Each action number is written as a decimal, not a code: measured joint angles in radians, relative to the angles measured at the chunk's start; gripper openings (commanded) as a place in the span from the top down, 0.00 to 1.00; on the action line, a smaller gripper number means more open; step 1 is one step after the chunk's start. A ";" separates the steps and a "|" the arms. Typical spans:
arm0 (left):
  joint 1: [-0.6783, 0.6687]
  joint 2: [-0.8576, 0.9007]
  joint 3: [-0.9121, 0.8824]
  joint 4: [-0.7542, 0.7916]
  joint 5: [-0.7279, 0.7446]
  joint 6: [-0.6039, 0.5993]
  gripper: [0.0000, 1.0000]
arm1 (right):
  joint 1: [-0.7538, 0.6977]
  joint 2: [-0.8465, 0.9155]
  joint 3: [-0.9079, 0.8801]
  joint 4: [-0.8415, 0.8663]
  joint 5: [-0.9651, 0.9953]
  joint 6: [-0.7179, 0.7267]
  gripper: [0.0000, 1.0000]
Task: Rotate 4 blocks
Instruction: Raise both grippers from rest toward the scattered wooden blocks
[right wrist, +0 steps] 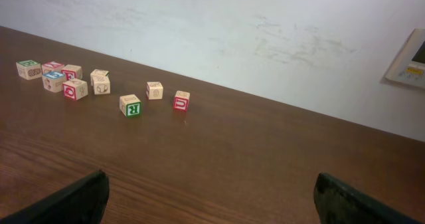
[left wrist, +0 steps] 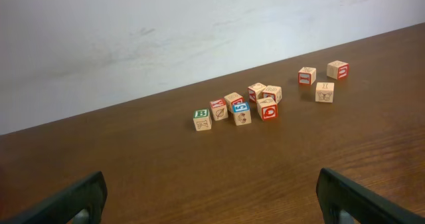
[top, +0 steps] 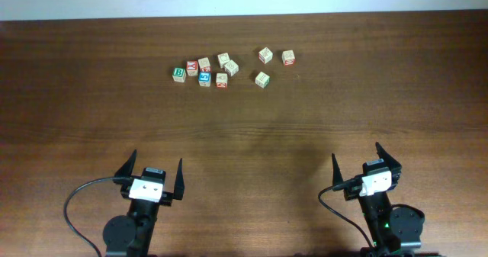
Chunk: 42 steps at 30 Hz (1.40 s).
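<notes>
**A:** Nearest us is the left gripper (top: 152, 170), down at the near edge of the table (top: 252, 135). Its jaws are spread wide with nothing between them.

**B:** The right gripper (top: 361, 162) is the same: fingers far apart, empty, turned a little to one side. Both are well apart from the blocks.

**A:** The blocks all lie toward the far side, most of them left of centre. Leftmost is the green B block (top: 178, 72). The left red block (top: 192, 67) sits just beside it, a shade farther back.

**B:** Then comes the blue S block (top: 204, 78), close against that red one. I can't tell whether they touch. The right red block (top: 221, 80) is just beside the blue, on its right.

**A:** Three paler cubes (top: 223, 59) crowd behind those four.

**B:** Three more cubes (top: 264, 55) stand off to the right, apart from the cluster. In the right wrist view one shows a green R and one a red face.

**A:** Each sits flat on the wood. There's a pale wall (left wrist: 133, 38) beyond the far edge.
</notes>
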 measured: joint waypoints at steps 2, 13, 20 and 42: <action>0.000 0.000 0.000 0.000 0.000 0.000 0.01 | 0.000 0.000 0.000 0.000 0.000 0.000 0.02; 0.000 0.000 0.000 0.000 0.000 0.000 0.01 | 0.000 0.000 0.000 0.000 0.000 -0.001 0.02; 0.000 0.000 0.000 0.000 0.000 0.000 0.01 | 0.000 0.000 0.000 0.000 0.008 0.000 0.02; 0.001 0.060 0.125 0.045 -0.007 0.002 0.01 | 0.000 0.001 0.131 0.004 -0.071 0.095 0.02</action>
